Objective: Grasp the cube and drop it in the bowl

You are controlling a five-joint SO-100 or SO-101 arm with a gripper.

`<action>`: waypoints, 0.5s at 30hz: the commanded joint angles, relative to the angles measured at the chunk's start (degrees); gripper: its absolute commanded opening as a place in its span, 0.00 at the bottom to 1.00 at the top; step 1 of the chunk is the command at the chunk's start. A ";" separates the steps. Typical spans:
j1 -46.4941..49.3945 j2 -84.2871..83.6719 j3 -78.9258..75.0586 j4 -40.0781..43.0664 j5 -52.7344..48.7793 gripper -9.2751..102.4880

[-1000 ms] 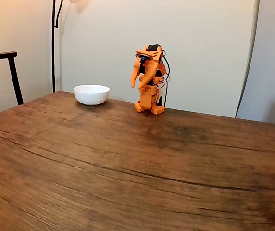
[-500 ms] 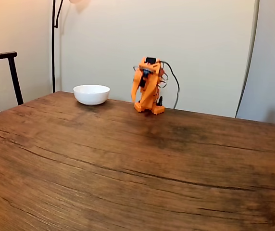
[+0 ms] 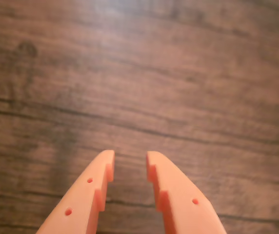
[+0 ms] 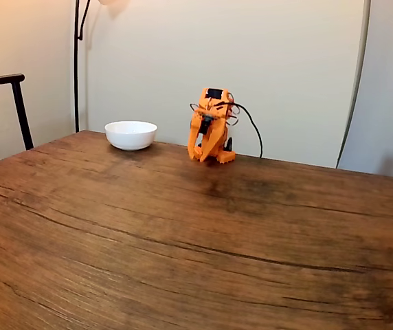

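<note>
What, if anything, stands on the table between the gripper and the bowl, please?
Nothing visible. In the fixed view only bare table lies between the gripper and the bowl to its left. The wrist view shows empty wood under the nearly closed gripper.

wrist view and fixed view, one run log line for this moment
arm: folded low | gripper: jaws nearly closed, empty, over bare table | bowl: on table

Soft, even warm light; wrist view blurry w/ reddish tint; fixed view sharp, faint shadows.
</note>
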 commanded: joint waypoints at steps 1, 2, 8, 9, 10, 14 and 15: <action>0.26 0.26 -0.35 4.39 -3.08 0.15; 0.26 0.26 -0.35 6.50 -4.13 0.15; 0.26 0.26 -0.35 17.49 -8.96 0.15; 0.26 0.26 -0.35 18.81 -9.40 0.15; 0.26 0.26 -0.35 20.30 -9.93 0.15; 0.26 0.26 -0.35 26.02 -12.74 0.15; 0.26 0.26 -0.35 26.37 -13.10 0.15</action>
